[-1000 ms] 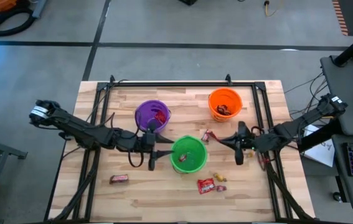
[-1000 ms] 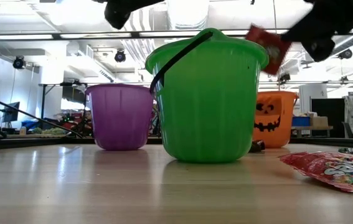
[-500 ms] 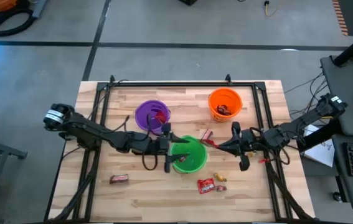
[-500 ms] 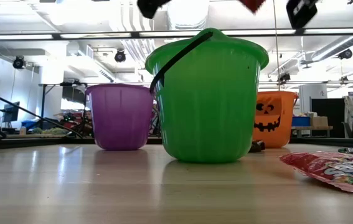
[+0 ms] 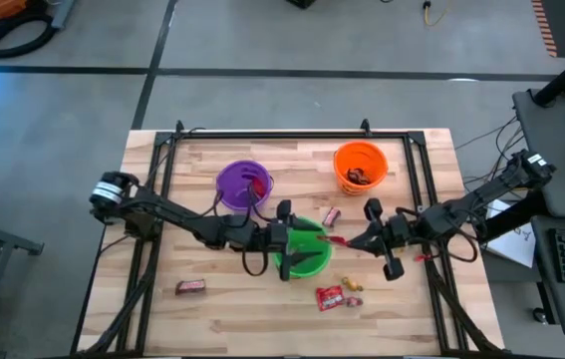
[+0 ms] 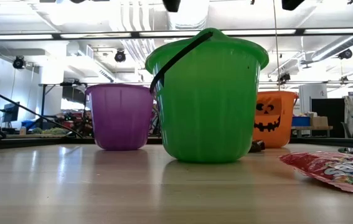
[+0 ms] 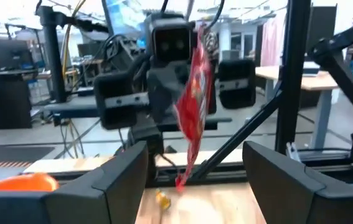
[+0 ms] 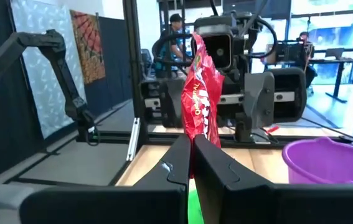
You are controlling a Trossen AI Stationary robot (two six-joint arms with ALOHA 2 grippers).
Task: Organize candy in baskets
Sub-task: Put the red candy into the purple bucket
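The right gripper (image 8: 192, 163) is clamped on a red packet (image 5: 334, 240) at the green bucket's (image 5: 302, 261) three o'clock rim; the left gripper (image 7: 195, 171), spread apart, faces it; a loose handover risks dropping it outside.

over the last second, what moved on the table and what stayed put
The left end effector, open, advanced rightward over the green basket toward the right end effector. That one, shut on a red candy packet, raised it at the basket's edge, facing the left one. The purple basket, orange basket and loose candy stayed put.
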